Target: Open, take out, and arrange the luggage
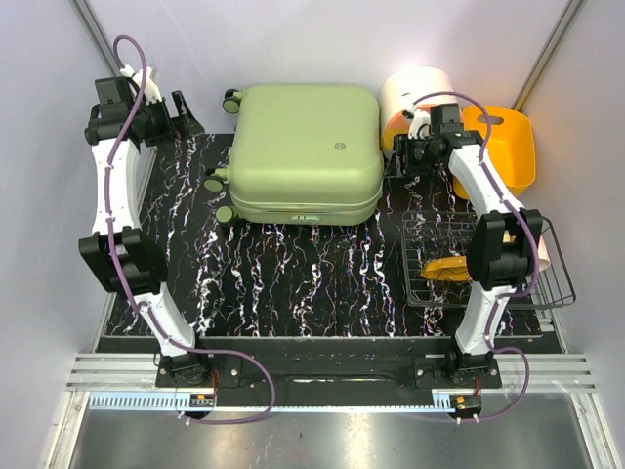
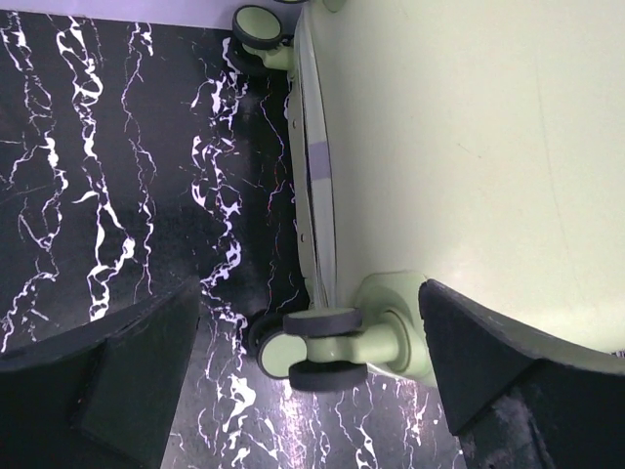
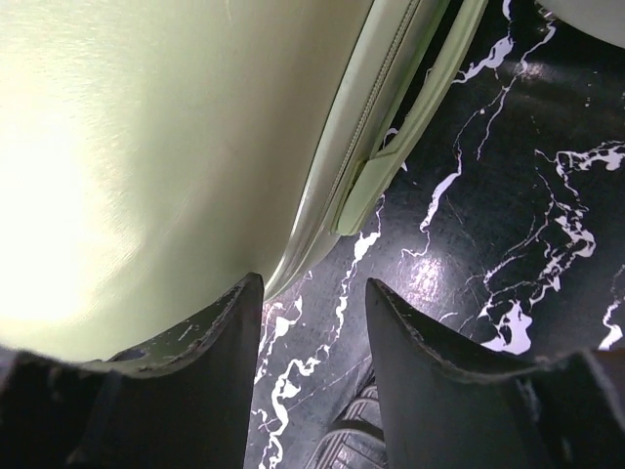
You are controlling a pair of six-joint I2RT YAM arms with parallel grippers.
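The luggage [image 1: 305, 151] lies flat on its side at the far middle of the black marbled mat [image 1: 293, 283], lid up, zip seam [image 3: 376, 107] running round its edge. Over on the far left, the left gripper [image 2: 308, 293] hangs at the wheeled side, jaws spread wide and gripping nothing, clear of the caster wheels. On the right side of the case, the right gripper [image 3: 312, 283] hovers at the rim. Its jaws are only partly apart, with bare mat showing in the gap. One finger [image 3: 195, 381] sits over the green shell, though the angle is too tight to tell whether it touches. An orange bin [image 1: 513, 147] and a cream cylindrical box [image 1: 415, 93] stand at far right, with a wire basket [image 1: 557, 283] nearer.
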